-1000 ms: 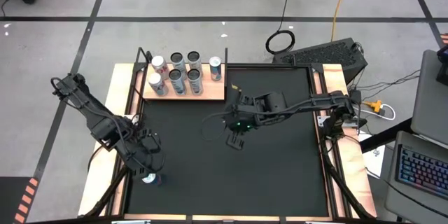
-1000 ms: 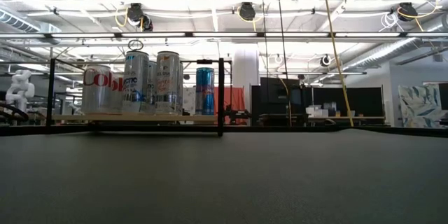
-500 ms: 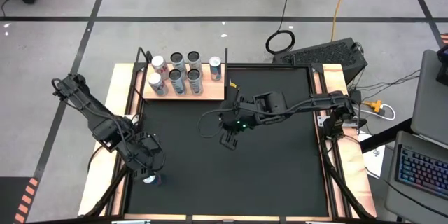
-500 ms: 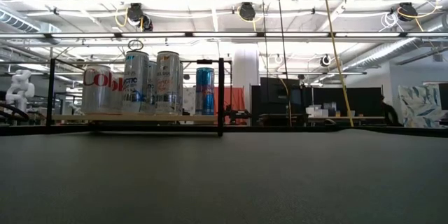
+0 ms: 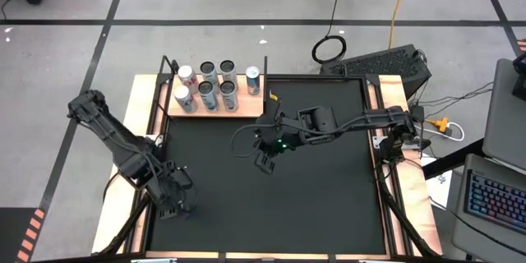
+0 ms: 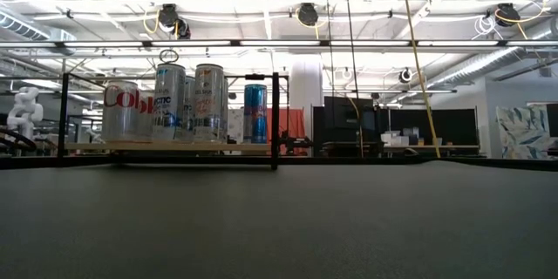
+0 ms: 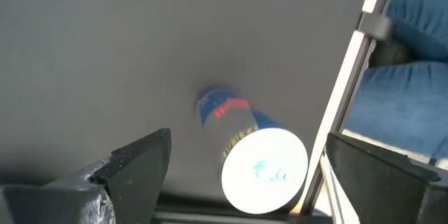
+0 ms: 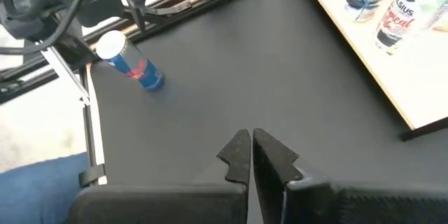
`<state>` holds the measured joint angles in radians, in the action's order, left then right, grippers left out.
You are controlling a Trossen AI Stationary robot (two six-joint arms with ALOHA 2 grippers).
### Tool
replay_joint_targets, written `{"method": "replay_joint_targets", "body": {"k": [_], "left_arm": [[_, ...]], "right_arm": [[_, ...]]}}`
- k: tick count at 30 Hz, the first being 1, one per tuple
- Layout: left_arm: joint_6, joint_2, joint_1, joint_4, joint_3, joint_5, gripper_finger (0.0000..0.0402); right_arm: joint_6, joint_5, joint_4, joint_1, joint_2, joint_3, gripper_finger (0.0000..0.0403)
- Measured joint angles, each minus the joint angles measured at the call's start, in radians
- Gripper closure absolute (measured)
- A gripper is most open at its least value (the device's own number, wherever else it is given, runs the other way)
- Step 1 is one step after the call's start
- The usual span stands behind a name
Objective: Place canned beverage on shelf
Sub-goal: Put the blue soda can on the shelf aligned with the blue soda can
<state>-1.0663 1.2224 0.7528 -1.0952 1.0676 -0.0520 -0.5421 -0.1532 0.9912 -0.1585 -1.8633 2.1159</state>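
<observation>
A blue canned beverage [image 7: 248, 147] with red lettering and a white top stands upright on the black mat near its near-left corner, also seen in the right wrist view [image 8: 131, 61]. My left gripper [image 7: 248, 140] hangs over it, pointing steeply down and open, one finger on either side of the can and apart from it. In the high view that gripper [image 5: 174, 202] hides the can. My right gripper [image 8: 250, 145] is shut on nothing above the mat's middle [image 5: 265, 161]. The shelf [image 5: 249, 108], a light-wood board with black rods, stands at the far left and holds several cans [image 6: 169, 103].
The mat's wooden edge strip and a metal frame bar [image 7: 350, 91] run close beside the can. The shelf's right part [image 6: 235, 147] is bare next to a blue can [image 6: 255, 113]. Bare black mat [image 5: 320, 197] spreads to the right of both grippers.
My left gripper has come down and toward the table's near edge, over the can, which it now covers in the high view; it stays open. My right gripper has tipped at the wrist, its shut fingers swinging slightly toward the table's left. The can has not moved.
</observation>
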Motion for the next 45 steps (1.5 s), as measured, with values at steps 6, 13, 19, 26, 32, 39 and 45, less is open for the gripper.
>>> {"method": "replay_joint_targets", "body": {"k": [6,13,19,26,32,39,45], "left_arm": [[-0.070,0.003,0.067,-0.042,0.000,-0.007,0.0020],[-0.132,0.034,0.120,-0.074,-0.012,0.045,0.0020],[-0.132,0.081,0.120,-0.030,-0.014,0.048,0.0020],[-0.130,0.089,0.120,0.013,-0.017,0.049,0.0020],[-0.132,0.088,0.120,-0.004,-0.016,0.051,0.0020],[-0.132,0.088,0.120,-0.029,-0.016,0.053,0.0020],[-0.130,0.088,0.121,-0.110,0.005,0.057,0.0020]], "right_arm": [[0.004,0.000,0.043,0.000,0.000,0.000,0.0403],[0.004,0.000,0.049,0.000,0.000,0.000,0.0403],[0.004,0.000,0.052,0.000,0.000,0.000,0.0403],[0.007,0.000,0.053,0.000,0.000,0.000,0.0403],[0.012,0.000,0.053,0.000,0.000,0.000,0.0403],[0.012,0.000,0.053,0.000,0.000,0.000,0.0403],[0.028,0.000,0.053,0.000,0.000,0.000,0.0403]]}}
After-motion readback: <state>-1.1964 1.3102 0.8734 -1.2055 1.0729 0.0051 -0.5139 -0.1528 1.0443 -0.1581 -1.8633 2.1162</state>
